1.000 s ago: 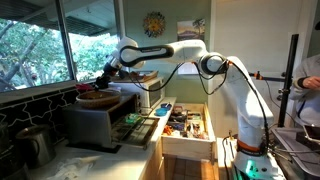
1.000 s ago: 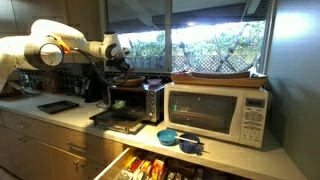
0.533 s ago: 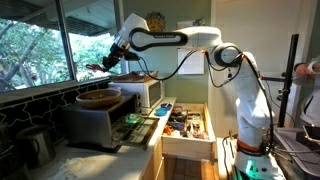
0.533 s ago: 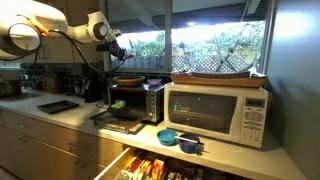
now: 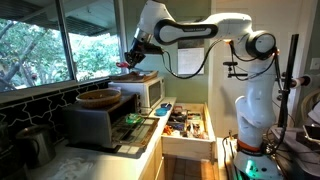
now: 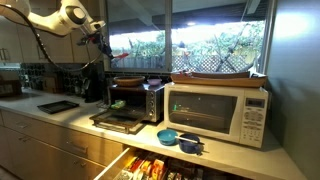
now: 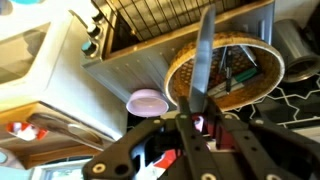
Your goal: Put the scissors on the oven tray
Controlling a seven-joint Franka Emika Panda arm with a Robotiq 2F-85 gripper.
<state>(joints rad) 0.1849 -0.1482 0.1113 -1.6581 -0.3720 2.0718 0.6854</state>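
Note:
My gripper [image 5: 129, 62] is high in the air above the toaster oven [image 5: 97, 122] and is shut on the scissors. It also shows in an exterior view [image 6: 101, 36] near the window's lower part. In the wrist view the scissors' grey blades stick out between the fingers [image 7: 192, 128], with a red handle inside the jaws. A flat dark oven tray [image 6: 58, 106] lies on the counter beside the toaster oven [image 6: 134, 100], well below the gripper and apart from it.
A round wicker basket [image 5: 98, 98] sits on top of the toaster oven, under the blades in the wrist view [image 7: 240, 70]. The oven door [image 6: 120, 119] hangs open. A microwave [image 6: 216, 112], small bowls [image 6: 178, 139] and an open drawer [image 5: 187, 127] are nearby.
My arm has lifted from the wicker basket on the toaster oven and swung up and away, carrying the scissors with it.

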